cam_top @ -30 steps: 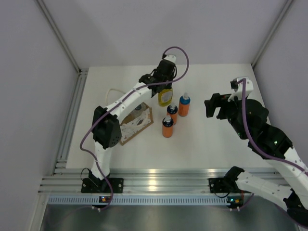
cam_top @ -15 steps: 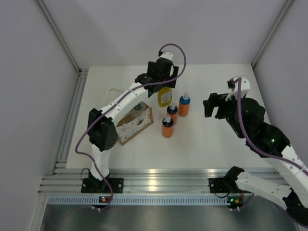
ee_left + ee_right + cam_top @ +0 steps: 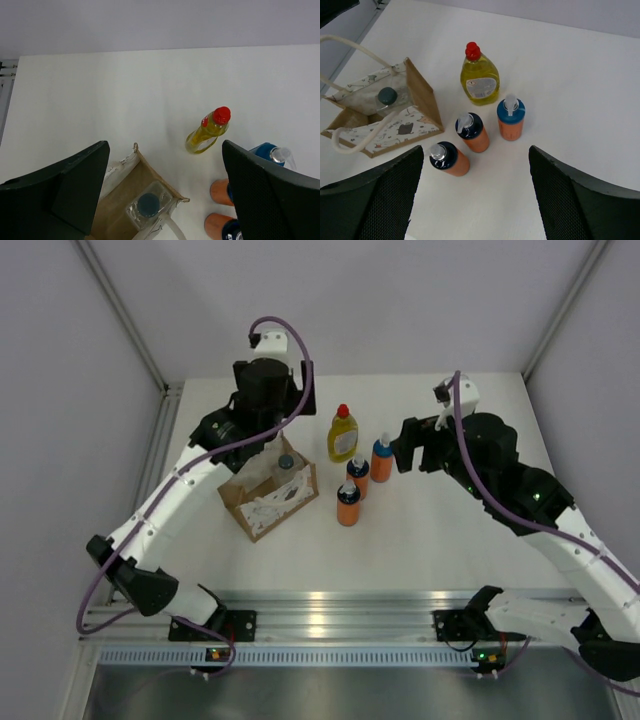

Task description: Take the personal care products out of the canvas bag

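Both wide open, the left end effector is hovering over the pale bottle in the bag left of the bench's middle and the right end effector over the orange bottles, so reaching in is risking a snagged handle dragging the bag into them.

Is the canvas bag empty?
No, a pale bottle with a dark round cap sits inside the canvas bag.

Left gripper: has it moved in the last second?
Yes. The left gripper swung left, away from the yellow bottle, to above the canvas bag.
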Motion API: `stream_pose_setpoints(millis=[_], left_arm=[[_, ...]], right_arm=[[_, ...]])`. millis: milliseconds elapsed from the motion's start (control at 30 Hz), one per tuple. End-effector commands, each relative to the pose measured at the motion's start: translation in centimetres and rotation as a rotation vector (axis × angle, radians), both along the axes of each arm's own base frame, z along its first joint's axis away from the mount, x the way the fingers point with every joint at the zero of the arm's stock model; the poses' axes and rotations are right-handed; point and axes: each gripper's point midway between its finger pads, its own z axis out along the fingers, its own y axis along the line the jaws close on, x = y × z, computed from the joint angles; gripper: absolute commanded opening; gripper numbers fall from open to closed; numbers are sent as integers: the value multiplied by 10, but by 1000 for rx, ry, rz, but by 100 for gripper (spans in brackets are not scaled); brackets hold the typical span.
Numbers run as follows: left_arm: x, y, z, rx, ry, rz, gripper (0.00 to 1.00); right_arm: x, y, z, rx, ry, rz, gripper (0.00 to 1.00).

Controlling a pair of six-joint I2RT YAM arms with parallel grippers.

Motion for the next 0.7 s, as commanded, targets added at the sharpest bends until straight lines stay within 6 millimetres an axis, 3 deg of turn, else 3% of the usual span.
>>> stream_pose_setpoints(millis=[0, 133, 333, 533, 667], left_arm=[[-24, 14, -28, 91, 134, -59, 98], [-47, 18, -57, 110, 304, -201, 98], [-80, 23, -92, 186, 494, -356, 98], [-95, 17, -136, 180, 643, -445, 94], [-85, 25, -156, 199, 689, -395, 91]], right_arm=[[2, 13, 25, 58, -13, 54, 83], [4, 26, 29, 64, -5, 106, 83], [3, 28, 18, 53, 20, 114, 83], [1, 32, 13, 59, 42, 130, 83], [0, 31, 13, 60, 43, 128, 83]])
